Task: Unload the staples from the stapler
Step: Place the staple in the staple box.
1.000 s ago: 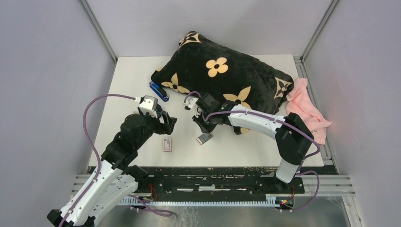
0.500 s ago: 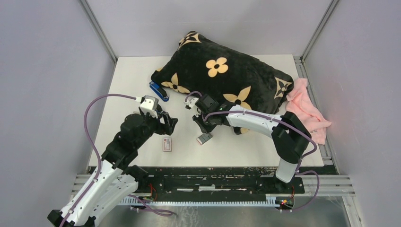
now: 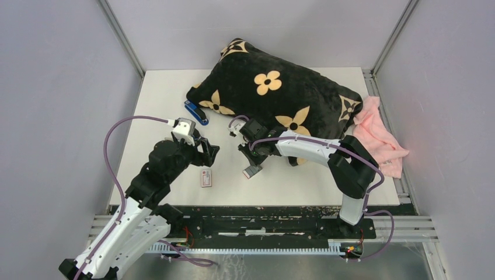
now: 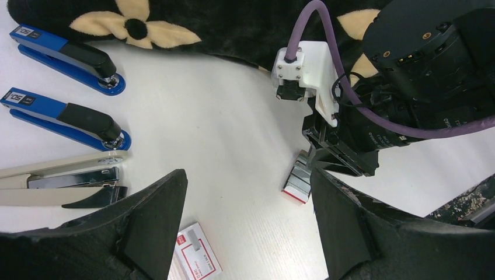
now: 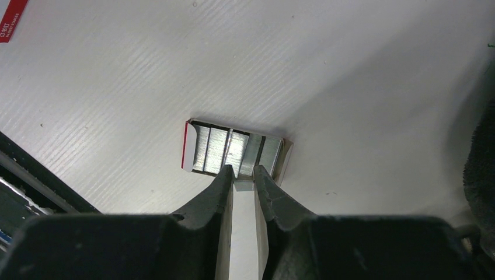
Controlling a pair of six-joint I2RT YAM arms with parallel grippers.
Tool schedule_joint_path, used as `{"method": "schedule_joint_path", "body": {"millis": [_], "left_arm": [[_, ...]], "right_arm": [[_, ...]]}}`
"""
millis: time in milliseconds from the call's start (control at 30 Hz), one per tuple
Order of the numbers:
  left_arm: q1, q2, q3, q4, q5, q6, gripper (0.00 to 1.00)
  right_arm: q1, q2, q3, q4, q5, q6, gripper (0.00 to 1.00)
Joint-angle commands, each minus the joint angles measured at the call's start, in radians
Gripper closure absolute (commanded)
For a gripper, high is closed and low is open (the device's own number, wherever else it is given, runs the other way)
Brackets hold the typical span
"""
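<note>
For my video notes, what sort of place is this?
Probably a lab robot test cell: a white table fenced by grey walls, a left arm and right arm bolted at its edge, and props like staplers and a pillow.

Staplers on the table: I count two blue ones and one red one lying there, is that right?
Not quite: the third is a cream stapler, not red. The left wrist view shows it lying on the table with the upper blue stapler and the lower blue stapler.
</note>
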Motion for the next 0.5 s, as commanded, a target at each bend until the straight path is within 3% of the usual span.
{"method": "schedule_joint_path", "body": {"millis": [0, 467], "left_arm": [[0.008, 0.001, 0.003, 0.050, 0.025, 0.003, 0.16], [0.011, 0.005, 0.003, 0.050, 0.029, 0.003, 0.15]], "right_arm": [[0.002, 0.003, 0.001, 0.022, 0.034, 0.016, 0.78], [0.003, 0.023, 0.010, 0.006, 0.029, 0.010, 0.77]]}}
